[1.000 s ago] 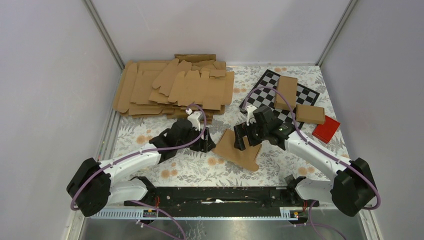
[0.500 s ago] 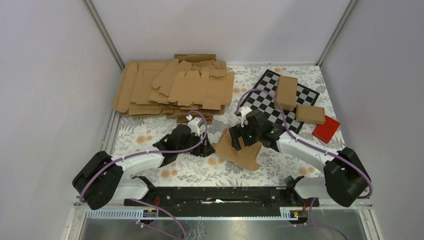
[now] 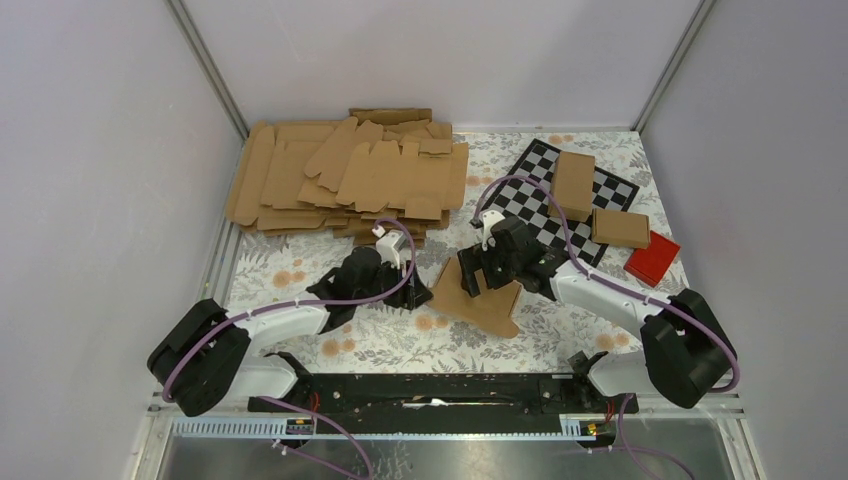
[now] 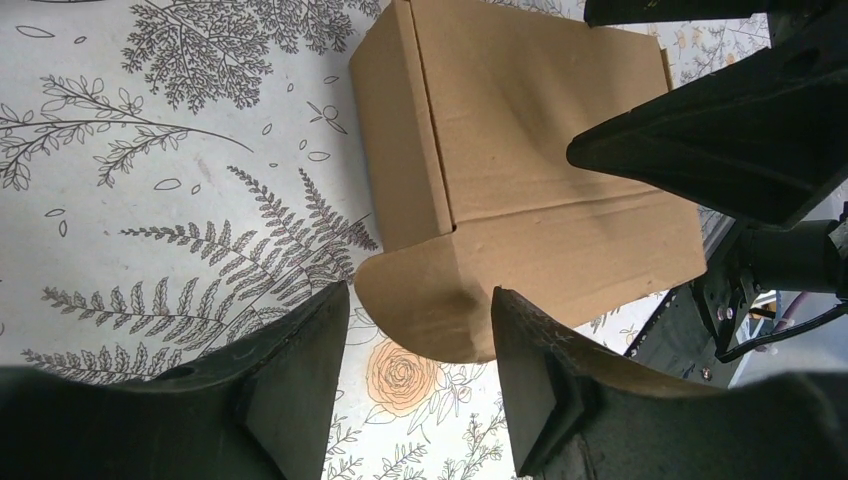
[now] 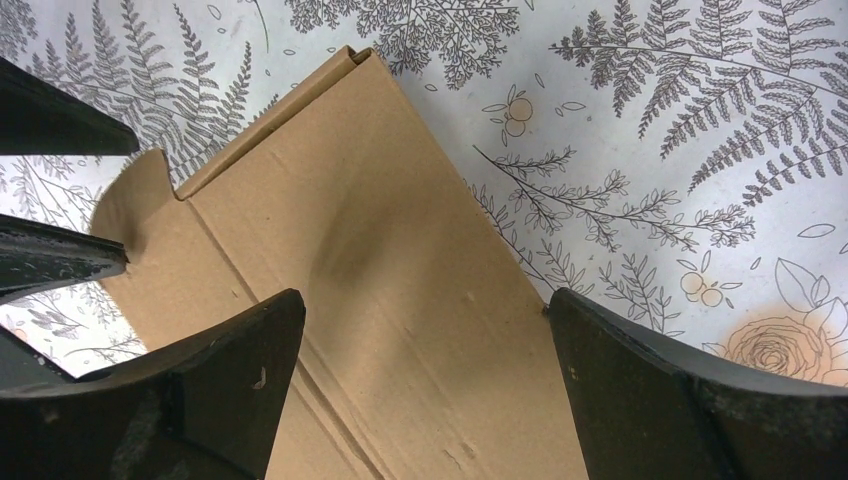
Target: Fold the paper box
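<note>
Rounded flap of paper box (image 4: 540, 150) is straddled by part-open left claw (image 4: 418, 295), not gripped; right claw (image 5: 425, 300) is spread wide over it.

From above, the black right gripper (image 3: 482, 280) covers the far part of the plain brown cardboard paper box (image 3: 485, 305), and the black left gripper (image 3: 415, 293) shows its fingertips at the box's left corner. In the left wrist view the box's far edge runs off the frame; in the right wrist view its near end does. We cannot count the overlapping sheets in the stack of flat brown cardboard blanks (image 3: 345, 180).
</note>
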